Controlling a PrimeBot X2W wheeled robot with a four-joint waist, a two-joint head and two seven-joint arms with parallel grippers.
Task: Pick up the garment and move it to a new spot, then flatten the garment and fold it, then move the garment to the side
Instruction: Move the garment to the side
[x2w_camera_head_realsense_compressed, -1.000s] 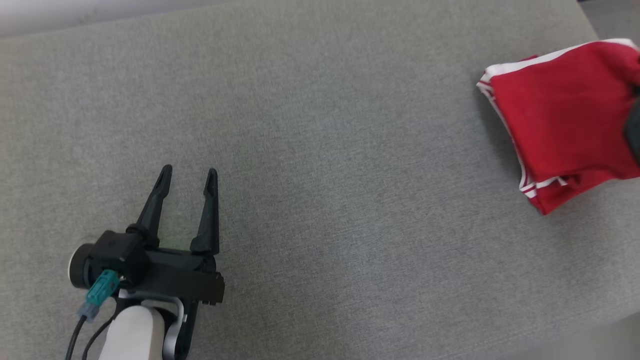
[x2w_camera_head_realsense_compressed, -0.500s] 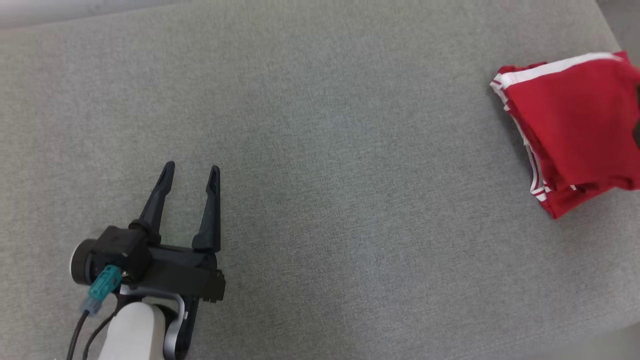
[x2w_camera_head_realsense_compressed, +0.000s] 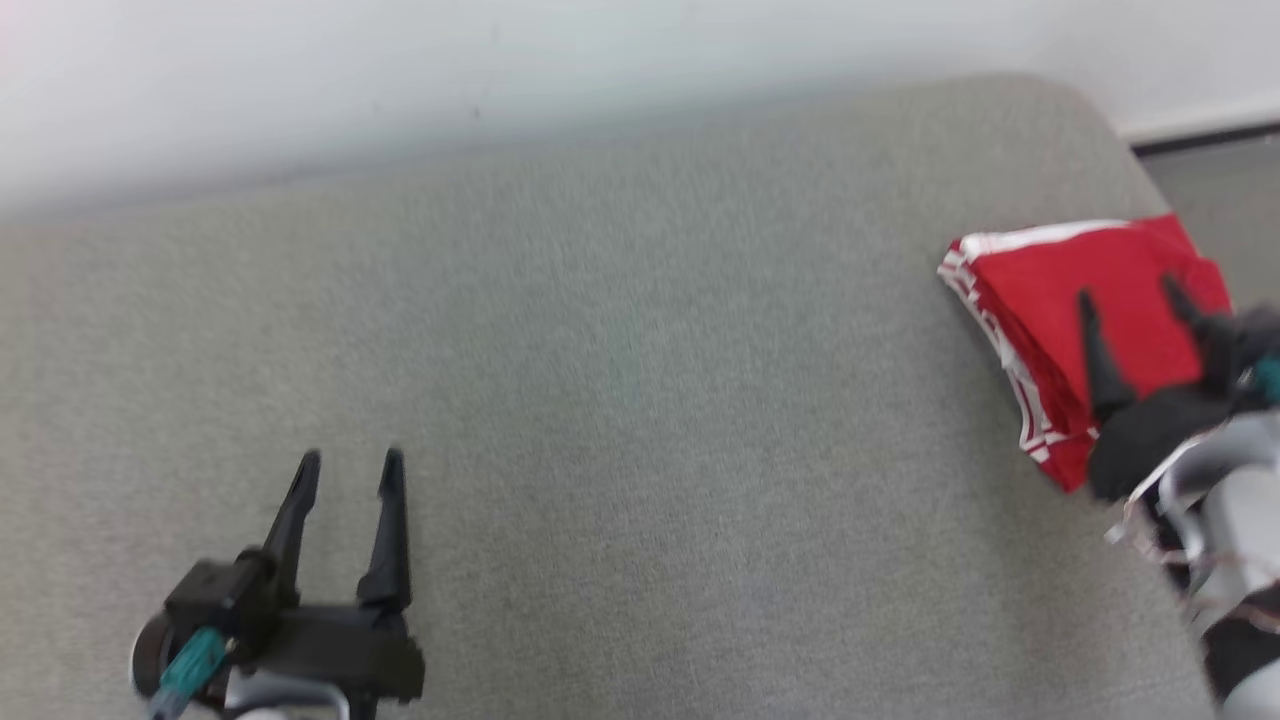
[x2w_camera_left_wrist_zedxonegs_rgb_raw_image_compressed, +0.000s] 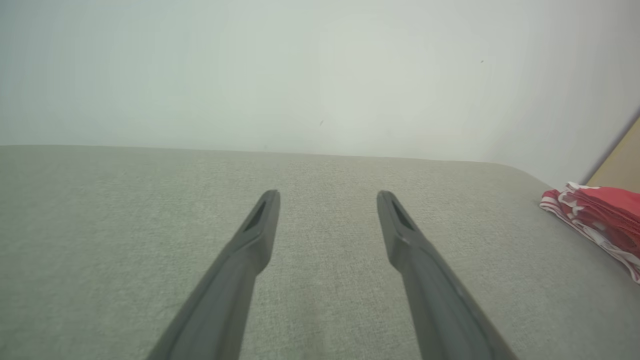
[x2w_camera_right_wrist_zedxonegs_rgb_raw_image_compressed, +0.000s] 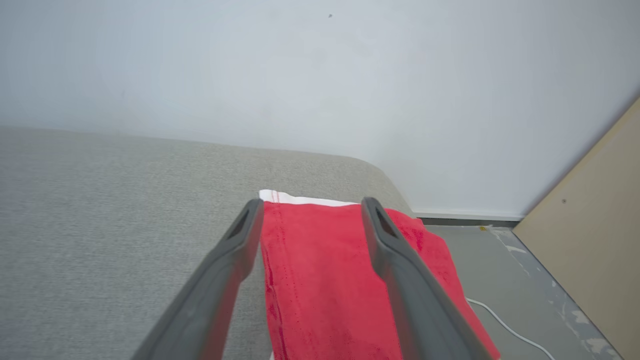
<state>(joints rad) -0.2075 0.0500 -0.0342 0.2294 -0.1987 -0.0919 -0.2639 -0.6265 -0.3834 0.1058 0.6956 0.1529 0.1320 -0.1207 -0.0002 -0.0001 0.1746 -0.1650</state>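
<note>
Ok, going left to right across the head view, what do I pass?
Left claw, open, at the lower left → bare grey cushion → folded red garment near the right edge → right claw, open, in front of the garment's right part.

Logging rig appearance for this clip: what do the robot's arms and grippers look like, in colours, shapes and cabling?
The left gripper and right gripper each have two long, tapering black fingers on a blocky black body. The wrist views show a slot-like recess near each tip. A teal connector sits on the left body, and a teal part shows by the right one. The right wrist looks silver-white, though blurred.
</note>
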